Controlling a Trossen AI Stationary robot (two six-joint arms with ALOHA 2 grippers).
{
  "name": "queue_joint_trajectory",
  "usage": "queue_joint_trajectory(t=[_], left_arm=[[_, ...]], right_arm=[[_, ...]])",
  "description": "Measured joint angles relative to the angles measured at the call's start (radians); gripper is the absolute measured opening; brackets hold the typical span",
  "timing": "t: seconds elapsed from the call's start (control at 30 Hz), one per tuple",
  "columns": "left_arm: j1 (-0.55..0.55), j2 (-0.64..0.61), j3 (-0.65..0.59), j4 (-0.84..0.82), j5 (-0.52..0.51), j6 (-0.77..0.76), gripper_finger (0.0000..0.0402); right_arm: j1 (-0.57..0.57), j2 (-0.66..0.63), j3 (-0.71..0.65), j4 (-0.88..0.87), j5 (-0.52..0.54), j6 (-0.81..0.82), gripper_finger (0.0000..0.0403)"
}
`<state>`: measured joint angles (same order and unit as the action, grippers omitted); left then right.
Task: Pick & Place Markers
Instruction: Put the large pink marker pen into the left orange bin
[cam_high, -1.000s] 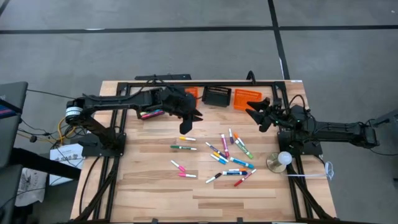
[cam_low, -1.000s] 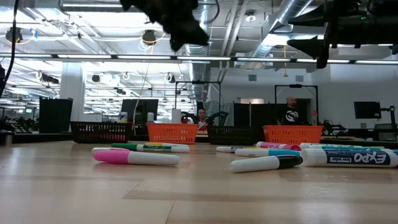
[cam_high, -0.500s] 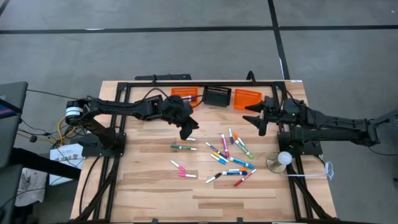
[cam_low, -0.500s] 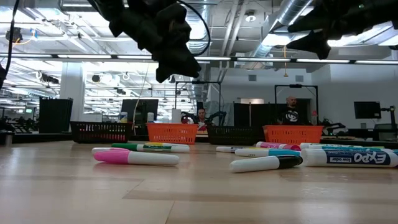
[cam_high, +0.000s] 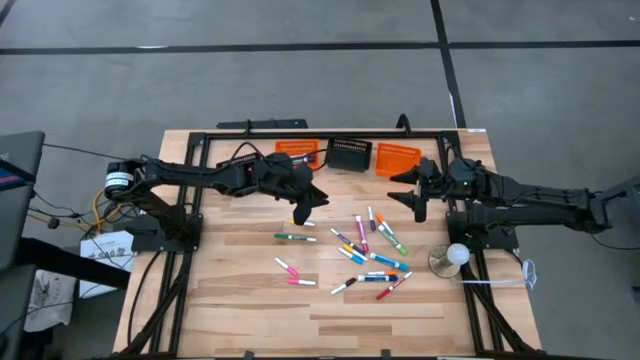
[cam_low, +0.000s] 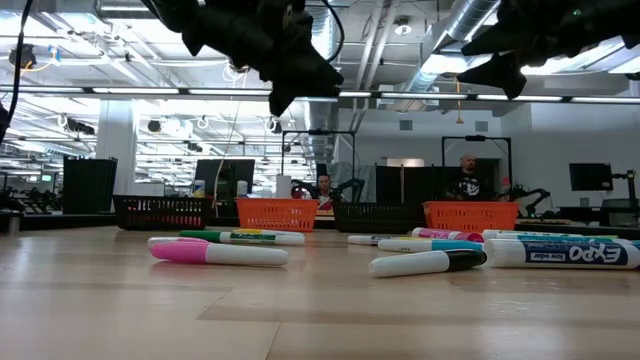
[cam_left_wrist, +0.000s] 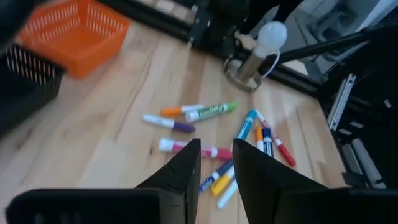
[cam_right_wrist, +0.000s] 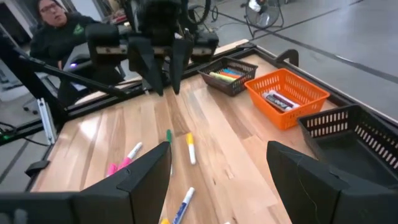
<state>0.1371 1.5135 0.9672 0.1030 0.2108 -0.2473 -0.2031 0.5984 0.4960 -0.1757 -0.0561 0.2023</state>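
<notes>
The markers (cam_high: 365, 250) are lying scattered across the middle of the table (cam_high: 250, 310), a yellow-capped one (cam_high: 303, 222) just below the left gripper (cam_high: 313, 199). That gripper is hovering above the boards with its fingers nearly closed and nothing between them. The right gripper (cam_high: 414, 190), spread wide and empty, is waiting near the orange basket (cam_high: 397, 157). Likely hazard: descending with so narrow a gap, the fingertips would be knocking a marker aside and rolling it instead of straddling it.
</notes>
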Motion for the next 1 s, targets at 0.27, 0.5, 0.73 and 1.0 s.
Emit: queue_joint_trajectory(t=[0.27,0.5,0.73,1.0], left_arm=[[-0.064,0.000,0.037,0.078,-0.084,0.273,0.0093],[-0.060,0.000,0.097,0.116,-0.202,0.569,0.0093],[0.001,0.000,0.120,0.123,-0.126,0.587,0.0093],[0.008,0.000,0.120,0.114,0.022,0.591,0.0093]], right_arm=[[-0.003,0.012,0.000,0.004,0.003,-0.001,0.0254],[-0.003,0.012,0.000,0.004,0.034,-0.001,0.0254],[-0.003,0.012,0.000,0.004,0.035,0.103,0.0254],[-0.004,0.010,0.000,0.004,0.043,0.246,0.0254]])
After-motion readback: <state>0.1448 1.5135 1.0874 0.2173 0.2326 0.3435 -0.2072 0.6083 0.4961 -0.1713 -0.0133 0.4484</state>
